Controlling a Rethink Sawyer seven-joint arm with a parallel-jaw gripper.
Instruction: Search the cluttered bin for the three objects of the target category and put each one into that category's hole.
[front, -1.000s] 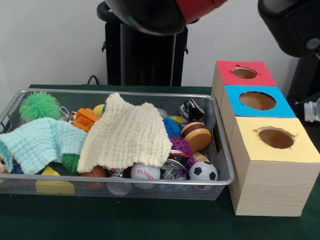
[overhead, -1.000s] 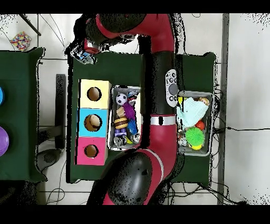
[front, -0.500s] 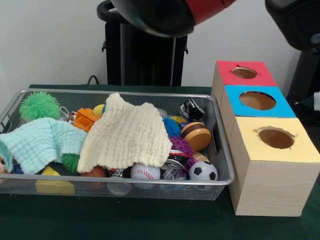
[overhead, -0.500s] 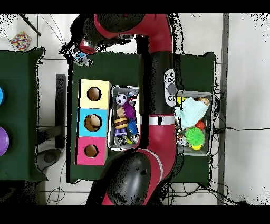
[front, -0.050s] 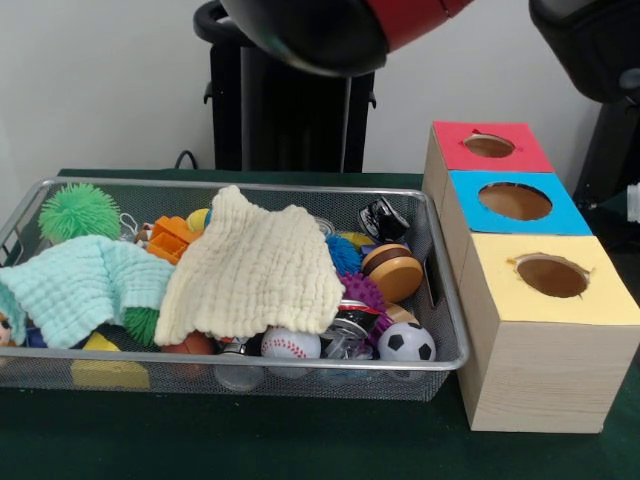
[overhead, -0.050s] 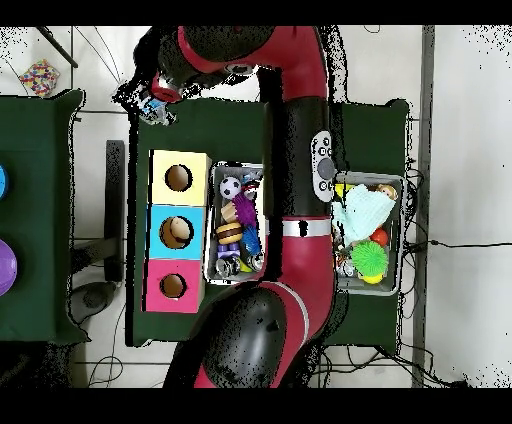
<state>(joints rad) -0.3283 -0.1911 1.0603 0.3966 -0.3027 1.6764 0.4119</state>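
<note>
A wire bin holds a cream cloth and a mint cloth spread over a jumble of toys. Showing around them are a baseball, a soccer ball, a green spiky ball, a purple spiky ball and a brown wooden disc. To the right stand three boxes with round holes: red, blue and yellow. In the overhead view my gripper hangs beyond the yellow box, off the table's corner, away from the bin.
The red arm stretches across the middle of the bin in the overhead view and hides most of the cream cloth. An orange toy and a yellow block lie at the bin's left in the front view. A black-and-white toy sits near the boxes.
The gripper has drifted a little further out past the yellow box, away from the bin. Nothing in the bin has shifted.
</note>
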